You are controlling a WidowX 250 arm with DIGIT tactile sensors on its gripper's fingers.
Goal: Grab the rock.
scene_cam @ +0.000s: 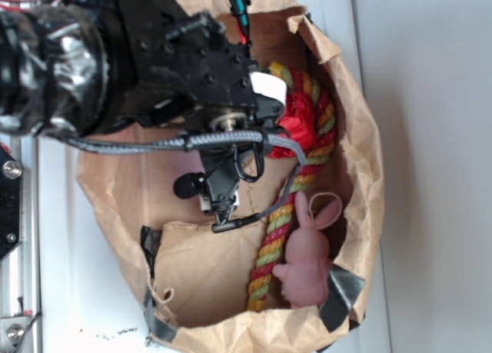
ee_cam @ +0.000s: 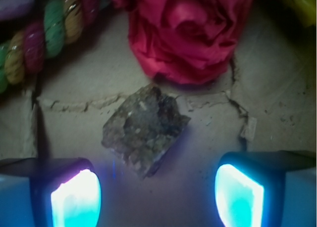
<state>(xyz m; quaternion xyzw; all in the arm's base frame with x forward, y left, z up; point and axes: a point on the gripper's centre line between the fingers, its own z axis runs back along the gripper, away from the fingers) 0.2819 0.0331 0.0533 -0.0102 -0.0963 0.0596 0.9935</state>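
**Rock sits between spread jaws, with the flower crowding it**

The rock [ee_cam: 144,131] lies on the brown paper floor of the bag [scene_cam: 361,176], just below the red flower [ee_cam: 185,31], whose lowest petals look to touch or nearly touch its upper edge. From my wrist view the gripper [ee_cam: 157,195] has its jaws spread wide, holding nothing, one glowing pad on each side, and the rock sits ahead of them, a little left of centre.

What worries me is the off-centre line. If I close like this, I judge the left pad meets the rock first and shoves it sideways or spins it on its angular faces. Reaching too far forward could catch petals in the pinch. The paper is creased and torn around the rock, so a low descent could snag a flap. The coloured rope [ee_cam: 44,34] lies close to the jaws and the pink bunny [scene_cam: 307,261] somewhat farther off. The exterior view hides the rock behind the arm.
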